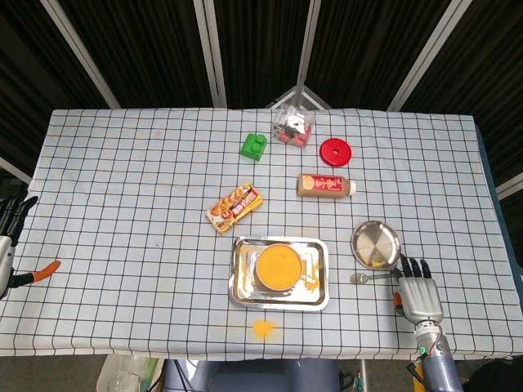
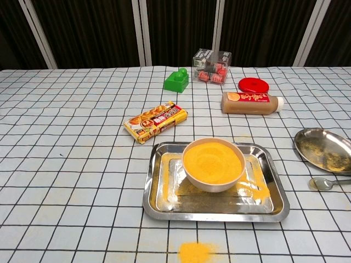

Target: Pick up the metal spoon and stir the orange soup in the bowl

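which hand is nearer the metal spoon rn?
Right. The right hand sits just past the handle end of the metal spoon, fingers apart, holding nothing. The left hand is at the table's opposite edge.
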`<act>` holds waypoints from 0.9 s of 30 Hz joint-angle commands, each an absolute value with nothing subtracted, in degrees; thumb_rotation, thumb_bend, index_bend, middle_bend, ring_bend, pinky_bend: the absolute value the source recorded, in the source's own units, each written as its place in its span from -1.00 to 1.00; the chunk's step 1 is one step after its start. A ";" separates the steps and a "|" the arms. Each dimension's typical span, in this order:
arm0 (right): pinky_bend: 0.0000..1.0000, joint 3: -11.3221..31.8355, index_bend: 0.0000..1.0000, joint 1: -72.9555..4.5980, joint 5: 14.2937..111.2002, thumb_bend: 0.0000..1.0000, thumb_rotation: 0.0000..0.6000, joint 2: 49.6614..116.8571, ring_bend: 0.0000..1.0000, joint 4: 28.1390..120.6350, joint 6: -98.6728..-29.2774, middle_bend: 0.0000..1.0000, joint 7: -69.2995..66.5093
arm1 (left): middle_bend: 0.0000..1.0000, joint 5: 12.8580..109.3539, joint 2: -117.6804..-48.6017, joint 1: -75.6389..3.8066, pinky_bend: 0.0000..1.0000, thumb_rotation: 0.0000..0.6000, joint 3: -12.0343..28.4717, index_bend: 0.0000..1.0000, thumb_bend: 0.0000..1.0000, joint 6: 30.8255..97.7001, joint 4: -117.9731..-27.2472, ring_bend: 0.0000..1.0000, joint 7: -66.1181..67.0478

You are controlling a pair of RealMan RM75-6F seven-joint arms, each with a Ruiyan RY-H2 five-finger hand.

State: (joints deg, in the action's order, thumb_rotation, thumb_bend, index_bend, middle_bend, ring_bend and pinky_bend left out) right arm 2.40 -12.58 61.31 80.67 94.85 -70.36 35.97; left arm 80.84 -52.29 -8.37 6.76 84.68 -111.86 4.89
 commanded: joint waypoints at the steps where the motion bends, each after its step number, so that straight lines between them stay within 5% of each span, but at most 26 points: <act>1: -1.00 2.71 -0.47 -12.83 60.08 0.17 1.00 80.82 -1.00 94.41 -69.99 -1.00 36.35 | -1.00 80.76 -52.36 -8.41 -1.00 1.00 6.77 -1.00 -1.00 84.60 -111.82 -1.00 4.95; 27: -1.00 2.54 -0.57 -14.34 57.08 0.17 1.00 81.91 -1.00 92.37 -68.52 -1.00 36.37 | -1.00 80.76 -53.08 -8.59 -1.00 1.00 6.63 -1.00 -1.00 84.37 -111.91 -1.00 6.06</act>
State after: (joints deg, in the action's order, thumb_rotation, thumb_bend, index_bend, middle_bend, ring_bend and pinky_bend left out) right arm 2.57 -14.33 57.11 81.92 92.36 -68.52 36.34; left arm 80.75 -53.07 -8.58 6.63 84.37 -111.90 6.05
